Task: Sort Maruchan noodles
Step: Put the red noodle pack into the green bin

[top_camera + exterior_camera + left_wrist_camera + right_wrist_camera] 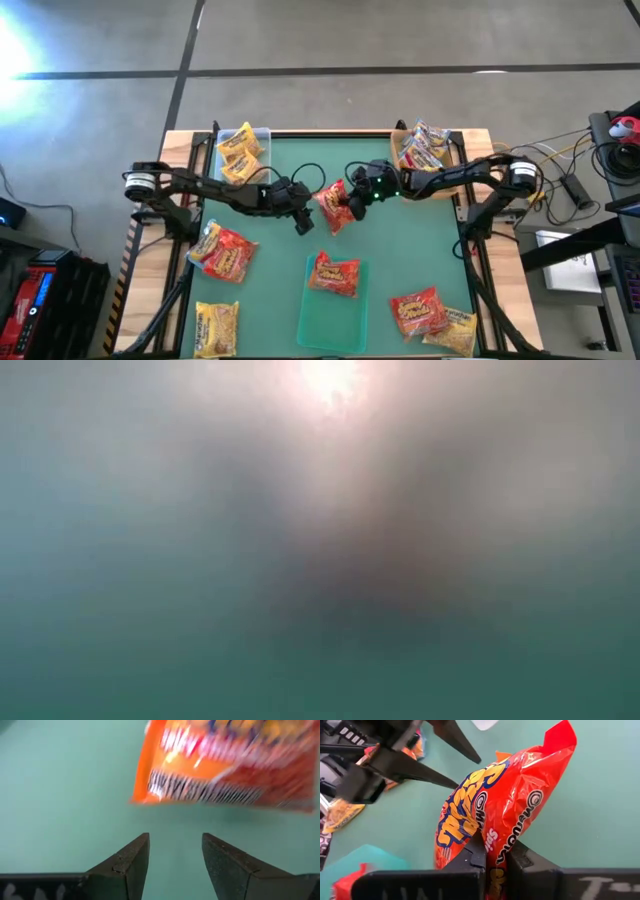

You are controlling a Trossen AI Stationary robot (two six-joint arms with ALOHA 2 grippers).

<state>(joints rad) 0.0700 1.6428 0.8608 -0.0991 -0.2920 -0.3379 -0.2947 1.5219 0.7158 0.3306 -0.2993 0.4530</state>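
Over mid-table, above the green mat (pixel 420 260), clamped by the right gripper (pixel 496 857) on one edge: a red-orange packet (pixel 333 207) of Maruchan noodles, hanging crumpled from closed jaws. Just beside it, the left gripper (pixel 175 854), fingers parted and empty, tips aimed at the same packet. Elsewhere on the mat lay more packets: a red one (pixel 335 274) on a pale green sheet (pixel 318 325), two at the left edge (pixel 224 251), a yellow one (pixel 216 329) at the near-left corner, two at near right (pixel 432 315). Already sorted, by the look of it: yellow packets in the far-left tray (pixel 240 152), mostly blue-and-yellow ones in the far-right tray (pixel 424 148).

Judged best for the carry: a steady pinch on that thin crinkly edge, a slow lift clear of the other arm, then release only once well over the matching pile; a hasty swing could have slipped the film from the jaws or snagged the left fingers.

Seen only from the right wrist: the closed grip itself, the printed label, and the left arm's pointed fingers close by. Seen only from the left wrist: the gap between its own open fingers and the packet's barcode side. Given only from overhead: the spread of packets and trays. Offered by the low view: nothing but blur.
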